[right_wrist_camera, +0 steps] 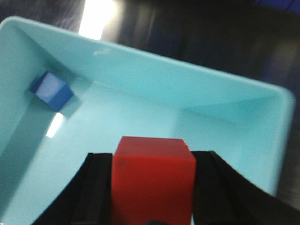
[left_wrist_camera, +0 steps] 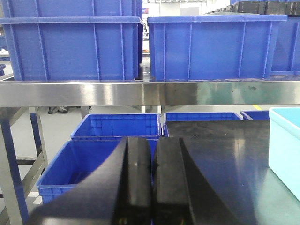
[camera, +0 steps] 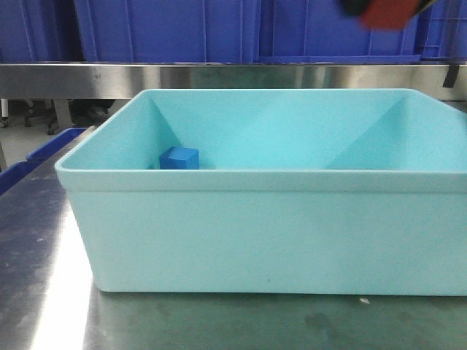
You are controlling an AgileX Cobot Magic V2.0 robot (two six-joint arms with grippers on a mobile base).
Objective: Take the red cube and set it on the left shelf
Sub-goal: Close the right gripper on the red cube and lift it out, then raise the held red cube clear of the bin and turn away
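Observation:
The red cube (right_wrist_camera: 153, 178) is clamped between the black fingers of my right gripper (right_wrist_camera: 153, 187), which is shut on it and held high above the light-blue bin (right_wrist_camera: 140, 79). In the front view the cube shows as a blurred red patch (camera: 387, 14) at the top edge, in front of the shelf's blue crates. My left gripper (left_wrist_camera: 153, 183) is nearly shut with nothing in it; its two pads almost touch. It points over the table toward the steel shelf (left_wrist_camera: 140, 93).
A blue cube (camera: 179, 158) lies in the bin's back left corner, also seen as blue cube (right_wrist_camera: 51, 90). Large blue crates (left_wrist_camera: 75, 47) stand on the steel shelf. More blue crates (left_wrist_camera: 117, 126) sit low, left of the dark table (left_wrist_camera: 220, 150).

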